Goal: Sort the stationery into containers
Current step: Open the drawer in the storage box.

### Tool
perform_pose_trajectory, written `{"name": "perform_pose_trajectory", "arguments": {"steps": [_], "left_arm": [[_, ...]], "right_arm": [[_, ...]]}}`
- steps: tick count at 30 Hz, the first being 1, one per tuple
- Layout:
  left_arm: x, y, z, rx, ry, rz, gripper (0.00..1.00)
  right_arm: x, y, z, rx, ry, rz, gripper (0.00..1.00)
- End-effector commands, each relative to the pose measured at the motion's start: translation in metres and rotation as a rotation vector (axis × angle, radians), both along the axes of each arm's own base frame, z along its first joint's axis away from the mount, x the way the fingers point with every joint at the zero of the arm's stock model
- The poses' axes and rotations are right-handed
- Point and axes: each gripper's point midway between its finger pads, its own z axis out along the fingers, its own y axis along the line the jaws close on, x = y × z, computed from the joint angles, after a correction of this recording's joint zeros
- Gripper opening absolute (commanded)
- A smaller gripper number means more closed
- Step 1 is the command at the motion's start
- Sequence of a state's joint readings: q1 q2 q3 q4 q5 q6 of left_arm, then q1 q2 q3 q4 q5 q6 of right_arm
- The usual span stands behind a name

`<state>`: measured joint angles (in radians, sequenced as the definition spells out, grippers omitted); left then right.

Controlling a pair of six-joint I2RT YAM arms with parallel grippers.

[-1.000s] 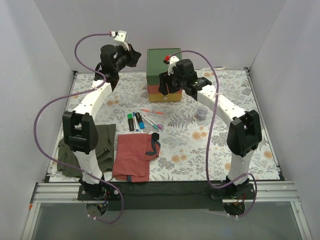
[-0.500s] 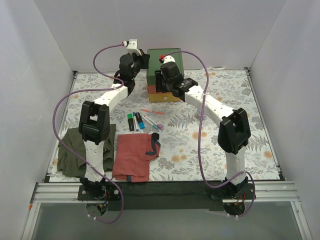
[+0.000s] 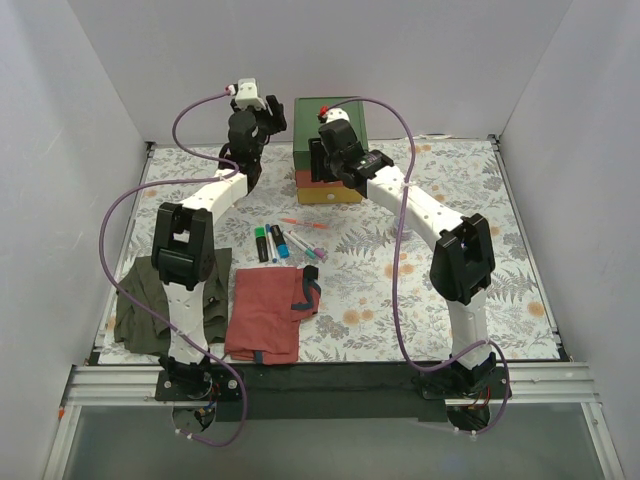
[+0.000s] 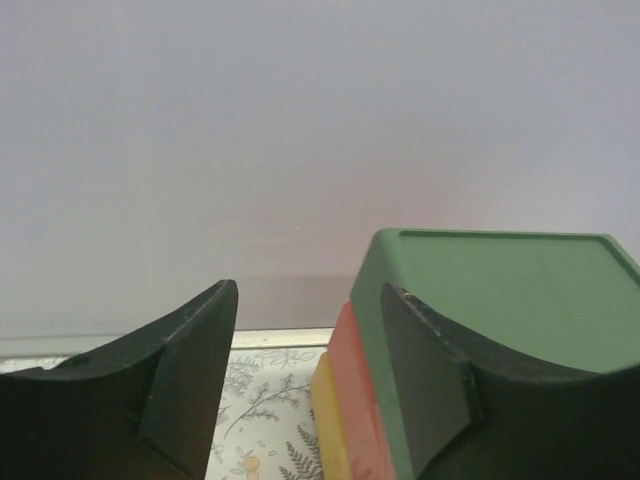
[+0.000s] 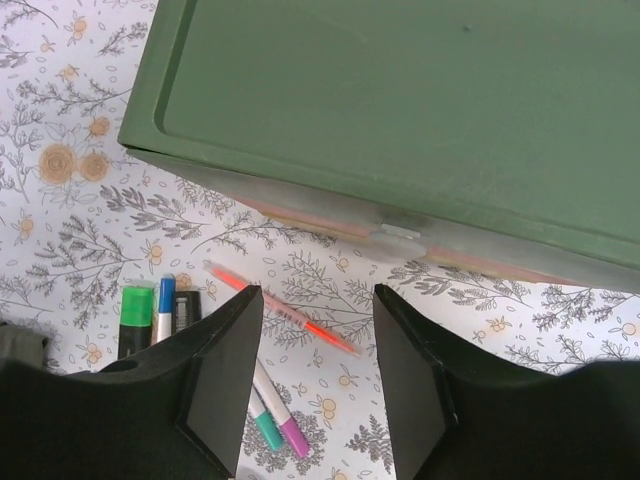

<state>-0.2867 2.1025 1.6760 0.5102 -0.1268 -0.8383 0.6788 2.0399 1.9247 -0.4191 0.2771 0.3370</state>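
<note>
Left gripper (image 4: 308, 292): up high near the back wall (image 4: 300, 130), just off the left side of the chest. The fingers are spread apart with nothing between them, and they're not touching the chest.

Right gripper (image 5: 320, 293): hanging over the front edge of the chest and tilted well off straight down. The fingers are apart and it's holding nothing.

Chest (image 3: 330, 112): a small green box at the far middle of the table (image 3: 400, 300), sitting upright.

Red-orange drawer (image 4: 350, 370): the middle one, below the green top section. From the right wrist view it's only a thin strip under the lid edge, so it looks pushed in.

Yellow drawer (image 4: 325, 415): right below the red-orange one. It looks pushed in too.

Knob (image 5: 398, 235): small and white, on the front of the chest. It shows just beyond the gap between the right fingers, but I can't tell which drawer it's on.

Green-capped marker (image 5: 135, 318): lying on the table in front of the chest, well clear of it.

Blue marker (image 3: 281, 241): just beside the green-capped one, roughly parallel to it.

Orange pen (image 5: 285, 310): flat on the table between the markers and the chest, lying at a diagonal.

Purple-tipped pen (image 5: 285, 428): nearer the arms than the orange pen, with a teal-tipped pen (image 5: 263, 420) right next to it.

Red cloth (image 3: 268, 312): folded, at the near side of the table.

Olive cloth (image 3: 140, 310): folded, left of the red cloth and partly under the left arm.
</note>
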Motion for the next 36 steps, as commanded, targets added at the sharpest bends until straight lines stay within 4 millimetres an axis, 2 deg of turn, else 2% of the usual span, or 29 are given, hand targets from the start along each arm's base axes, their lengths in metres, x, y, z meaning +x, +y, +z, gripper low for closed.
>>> {"name": "perform_pose_trajectory", "arguments": {"steps": [1,6,14,22,25,36], "left_arm": [[-0.017,0.032,0.044,0.005,-0.075,0.099,0.60],[-0.022,0.040,0.040,-0.011,-0.061,0.110,0.61],[-0.020,0.035,0.035,-0.017,-0.046,0.086,0.60],[-0.015,0.033,0.026,-0.032,-0.022,0.072,0.60],[-0.015,0.034,0.023,-0.031,-0.014,0.074,0.60],[-0.015,0.031,0.018,-0.047,0.004,0.054,0.60]], "right_arm": [[0.006,-0.005,0.038,0.032,-0.059,0.009,0.57],[0.017,-0.015,0.037,0.020,-0.068,-0.022,0.56],[0.035,-0.022,0.028,0.005,-0.076,-0.063,0.55],[0.043,-0.018,0.015,0.012,-0.053,-0.046,0.52],[0.045,-0.018,0.017,0.017,-0.059,-0.051,0.48],[0.046,-0.023,0.037,0.041,-0.094,-0.079,0.49]]}}
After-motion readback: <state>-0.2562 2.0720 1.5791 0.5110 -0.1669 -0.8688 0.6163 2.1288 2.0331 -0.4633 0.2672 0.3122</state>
